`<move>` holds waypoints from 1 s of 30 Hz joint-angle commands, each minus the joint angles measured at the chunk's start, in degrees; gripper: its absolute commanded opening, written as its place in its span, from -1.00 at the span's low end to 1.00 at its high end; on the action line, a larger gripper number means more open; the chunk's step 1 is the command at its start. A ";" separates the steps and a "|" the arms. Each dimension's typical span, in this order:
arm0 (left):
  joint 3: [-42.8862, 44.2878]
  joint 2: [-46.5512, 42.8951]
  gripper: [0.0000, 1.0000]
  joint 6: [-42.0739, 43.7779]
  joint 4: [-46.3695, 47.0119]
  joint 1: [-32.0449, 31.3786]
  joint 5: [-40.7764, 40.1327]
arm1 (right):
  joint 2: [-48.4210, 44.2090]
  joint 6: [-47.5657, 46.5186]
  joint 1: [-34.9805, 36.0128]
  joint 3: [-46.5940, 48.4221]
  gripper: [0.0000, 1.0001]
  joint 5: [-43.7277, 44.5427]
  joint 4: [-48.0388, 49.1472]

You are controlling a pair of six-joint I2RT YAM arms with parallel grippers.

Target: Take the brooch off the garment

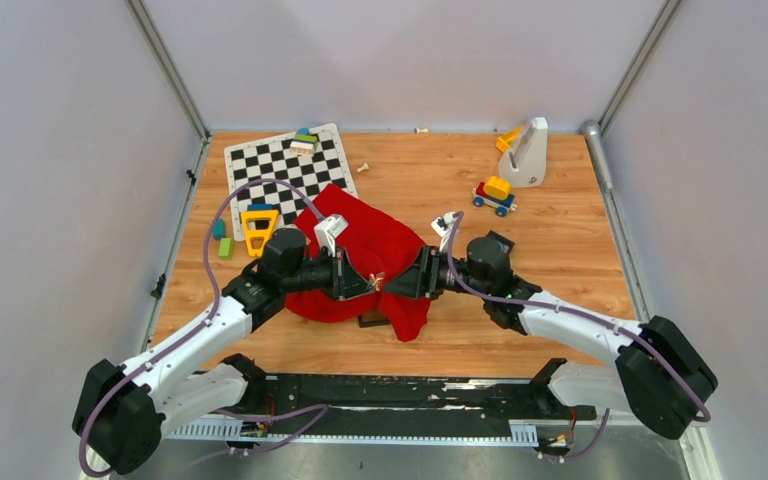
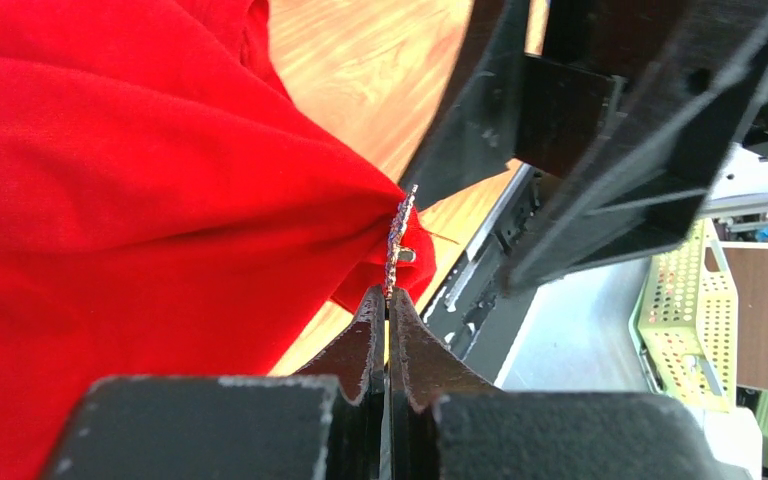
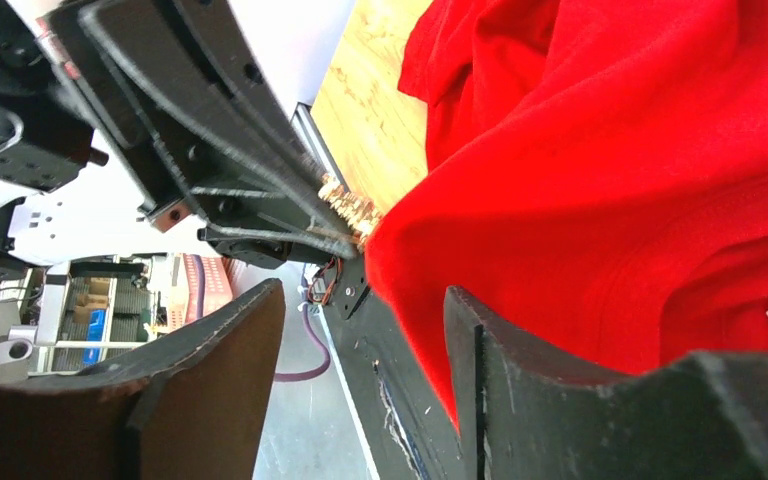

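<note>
The red garment lies bunched at the table's middle. A small sparkly brooch sits on its near fold, between the two grippers. My left gripper is shut, its tips pinching the brooch by its lower edge, and the garment is drawn to a point behind it. My right gripper is open and faces the brooch from the other side. The garment hangs against the inner side of its right finger, and nothing is pinched there. From above, both the left gripper and the right gripper meet over the cloth.
A chessboard with small blocks lies at the back left, and a yellow tool sits by its near edge. A toy car and a grey stand are at the back right. A black rail runs along the near table edge.
</note>
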 commanded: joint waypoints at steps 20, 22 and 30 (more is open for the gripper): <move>4.73 -0.70 -1.00 5.68 -8.07 1.66 -6.44 | 5.67 -9.63 4.67 8.68 -0.94 7.90 -10.21; 5.23 -0.28 -1.00 7.08 -10.87 1.62 -9.65 | 4.42 -10.66 4.59 11.25 -1.00 10.87 -13.23; 6.04 -0.02 -1.00 8.63 -17.37 1.66 -19.81 | 2.57 -15.99 1.04 23.50 -1.00 28.87 -27.41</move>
